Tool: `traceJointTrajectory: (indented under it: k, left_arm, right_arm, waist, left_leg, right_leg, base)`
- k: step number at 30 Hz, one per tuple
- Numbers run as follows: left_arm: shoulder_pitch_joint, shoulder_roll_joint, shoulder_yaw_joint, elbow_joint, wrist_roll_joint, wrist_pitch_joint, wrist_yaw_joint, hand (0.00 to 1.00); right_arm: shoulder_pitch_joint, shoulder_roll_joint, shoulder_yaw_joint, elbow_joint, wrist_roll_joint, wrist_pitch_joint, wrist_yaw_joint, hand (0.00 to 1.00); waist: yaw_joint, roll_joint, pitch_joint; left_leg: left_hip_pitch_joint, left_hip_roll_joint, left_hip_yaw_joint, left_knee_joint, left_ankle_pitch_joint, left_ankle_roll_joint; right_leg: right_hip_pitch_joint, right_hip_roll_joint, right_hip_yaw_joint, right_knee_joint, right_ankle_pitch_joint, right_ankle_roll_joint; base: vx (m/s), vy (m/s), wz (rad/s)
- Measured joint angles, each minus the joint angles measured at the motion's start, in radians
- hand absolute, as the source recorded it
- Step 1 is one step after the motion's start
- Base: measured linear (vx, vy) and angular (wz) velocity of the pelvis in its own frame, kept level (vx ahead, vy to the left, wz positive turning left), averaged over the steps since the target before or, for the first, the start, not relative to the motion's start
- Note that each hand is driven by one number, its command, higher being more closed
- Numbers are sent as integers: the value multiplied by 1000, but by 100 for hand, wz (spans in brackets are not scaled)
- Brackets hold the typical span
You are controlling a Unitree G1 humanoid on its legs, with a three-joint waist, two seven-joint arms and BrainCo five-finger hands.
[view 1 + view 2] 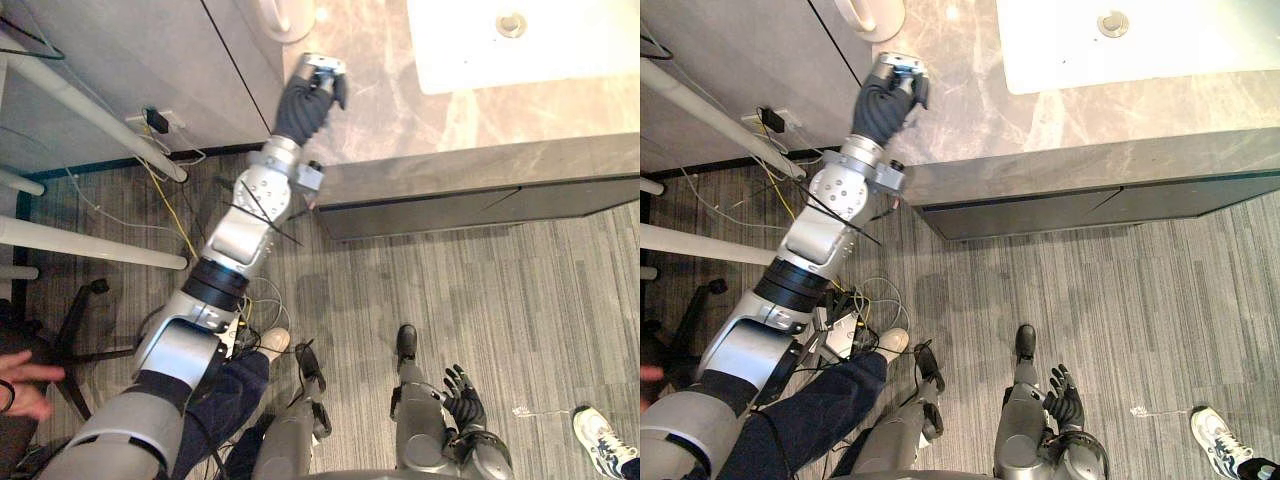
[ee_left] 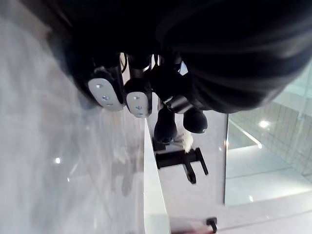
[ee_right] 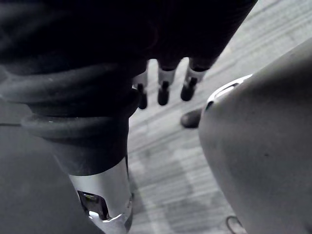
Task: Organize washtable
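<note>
Left hand (image 1: 305,100) sits on the marble counter (image 1: 400,125) at twelve o'clock, grip closed. Right hand (image 1: 465,400) hangs slack, empty, at five. Tidying looks barely started.

You have bright overhead light: the sink (image 1: 560,45) glares white, spots gleam on the counter (image 1: 400,110), and both wrist views are dark with shadow.

The counter (image 1: 400,120) is pale grey with cloudy marble veining, and its sink (image 1: 580,55) is plain white. The cabinet front (image 1: 480,207) below is dark grey. The floor (image 1: 500,300) has fine grey stripes. The left hand (image 1: 300,105) wears black. A person's shoe (image 1: 603,437) is white.
</note>
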Motion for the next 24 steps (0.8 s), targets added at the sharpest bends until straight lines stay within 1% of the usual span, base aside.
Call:
traceJointTrajectory:
  k: [2,3,4,6,10,12,15,19,23,24]
  left_arm:
    - [-19,33,33,49,0,1,5,100]
    - [-45,55,44,96,0,12,15,100]
    - [-62,68,45,127,0,19,19,100]
    - [-122,110,46,252,2,43,21,100]
    - [-236,148,47,400,3,64,23,100]
    - [-258,159,52,417,3,64,23,100]
    - [-278,165,93,421,3,64,23,100]
    - [-278,165,93,421,0,64,22,100]
    - [-291,151,90,421,-11,64,22,100]
    - [-304,144,89,421,-18,64,22,100]
  right_arm:
    - [0,0,1,-1,0,0,0,0]
    - [0,-2,3,-1,0,2,0,0]
    - [0,-6,4,-2,0,2,1,0]
    - [0,-7,8,-5,0,2,1,0]
    - [1,-8,29,-21,0,2,2,0]
    - [2,-8,34,-29,0,1,2,0]
    - [8,-8,56,-61,2,0,5,0]
    - [12,-7,72,-88,2,-2,16,0]
    - [29,-7,81,-104,7,-3,20,0]
    - [35,-8,81,-104,24,-3,20,0]
  waist:
    - [1,0,-1]
    - [2,-1,-4]
    - [1,0,-4]
    - [-1,-2,-5]
    - [-5,-3,-5]
    - [-5,-4,-5]
    - [-3,-17,-5]
    - [-1,-32,-3]
    - [1,-37,-3]
    - [2,-39,-3]
  left_leg:
    - [-5,1,1,2,0,0]
    - [-12,0,3,2,0,0]
    - [-15,0,4,2,0,0]
    - [-26,0,15,3,1,2]
    - [-33,2,23,3,3,4]
    - [-33,3,25,3,3,4]
    - [-32,12,32,6,2,3]
    - [-32,18,38,9,2,3]
    - [-33,19,40,10,2,3]
    - [-33,19,40,10,2,3]
  right_leg:
    - [-5,0,3,0,1,0]
    - [-14,0,7,1,3,1]
    - [-17,0,8,1,5,1]
    - [-34,0,19,1,11,-1]
    - [-43,2,25,1,15,-5]
    - [-44,4,26,1,16,-6]
    - [-45,8,34,1,17,-7]
    - [-47,10,39,1,18,-10]
    - [-48,10,40,1,19,-10]
    - [-48,10,39,1,19,-10]
  base:
    - [0,0,0]
    - [-16,2,-4]
    - [-13,5,-7]
    - [-7,6,-11]
    - [20,-1,-4]
    - [23,-6,-3]
    - [10,-9,-6]
    - [-13,-13,-4]
    - [-6,1,-1]
    - [0,0,0]
